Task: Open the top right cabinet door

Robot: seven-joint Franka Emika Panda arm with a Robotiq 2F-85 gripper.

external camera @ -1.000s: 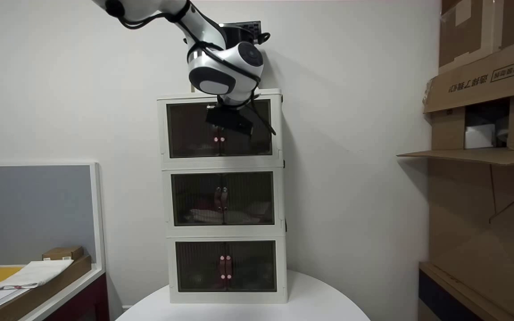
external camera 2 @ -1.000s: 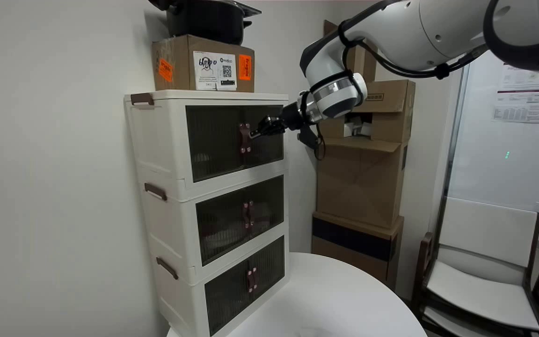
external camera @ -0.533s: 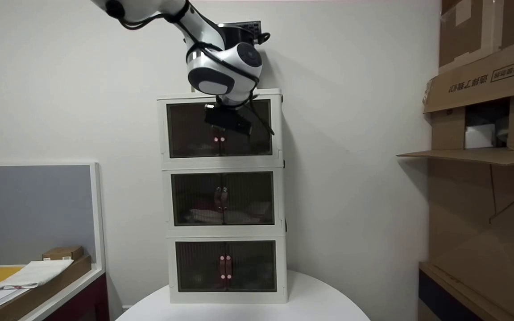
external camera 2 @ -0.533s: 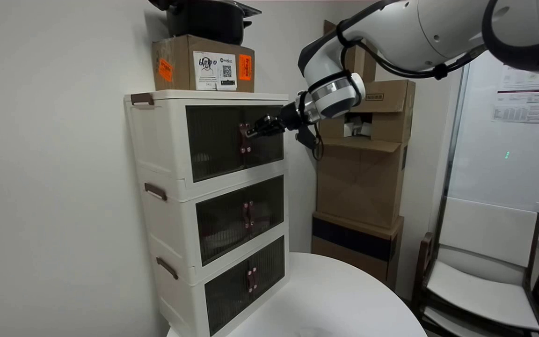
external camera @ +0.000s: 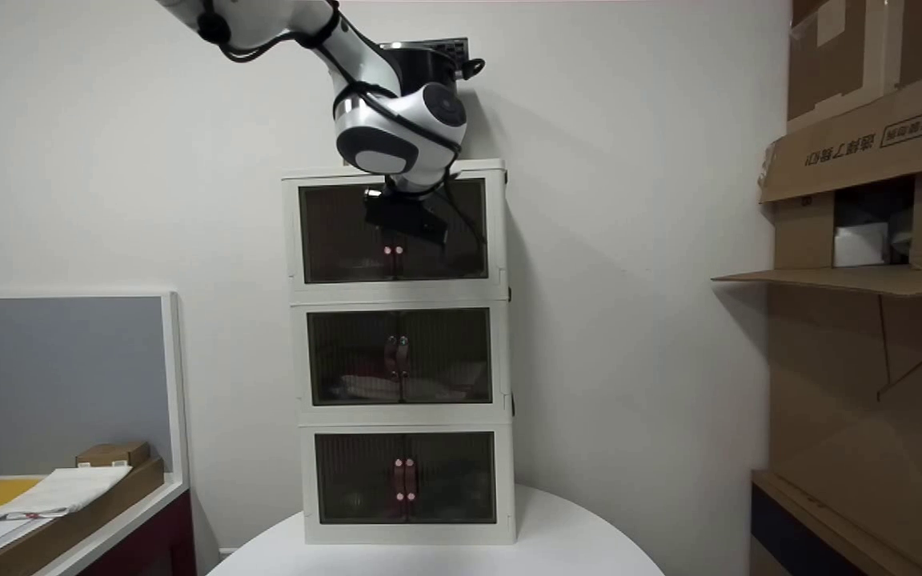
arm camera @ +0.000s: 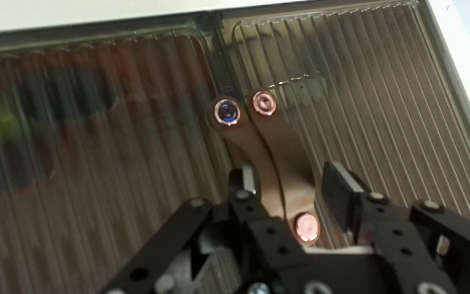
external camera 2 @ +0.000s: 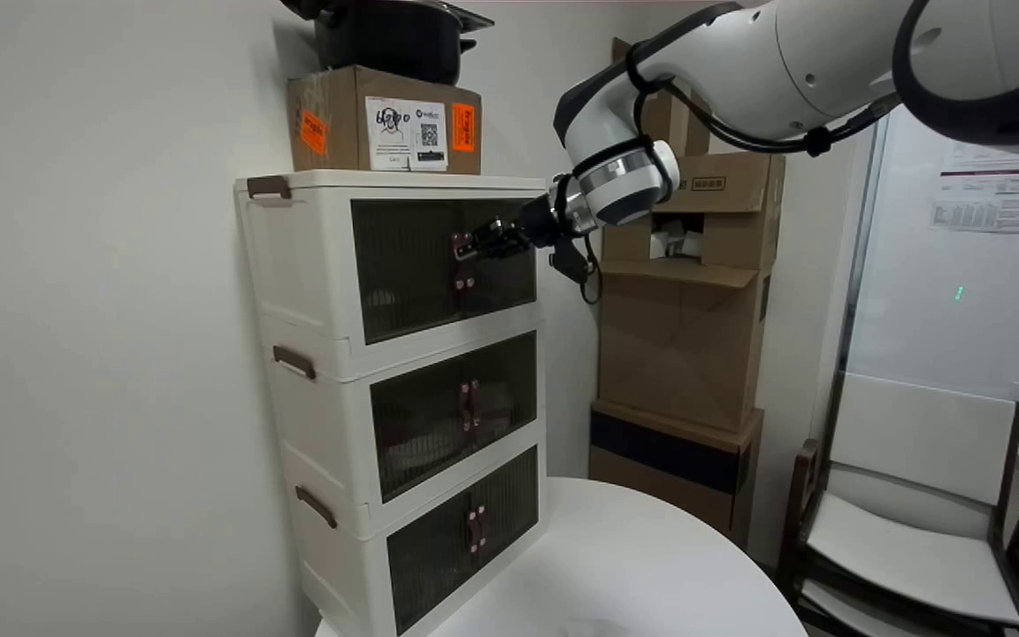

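gripper (arm camera: pixel 290 179) at the top tier of the white three-tier cabinet (external camera 2: pixel 297 265), fingers (arm camera: pixel 337 192) part open, tilted in the wrist view. top right cabinet door (arm camera: pixel 365 106): closed, ribbed dark see-through panel, right half of the uppermost tier, edge to edge with the top left door (arm camera: pixel 149 163), also closed. its right handle (arm camera: pixel 290 147), brownish curved strap with pinkish studs, shows in the gap between the fingers; left handle (arm camera: pixel 253 155) runs alongside, lower end hidden by the gripper. finger contact with either strap: can't tell. in both exterior views the arm (external camera: pixel 397 136) comes in from the upper part, wrist angled down, gripper in front of the top tier and covering some of the door. middle doors (external camera: pixel 401 356) and bottom doors (external camera: pixel 405 480) closed too. cabinet stands on a round white table (external camera 2: pixel 669 548). labelled cardboard box (external camera 2: pixel 412 133) on top of it, black pot (external camera 2: pixel 390 40) on that box. stacked boxes (external camera 2: pixel 678 345) and a white-seated chair (external camera 2: pixel 912 553) further back in an exterior view; grey board (external camera: pixel 61 376) well apart from the cabinet.
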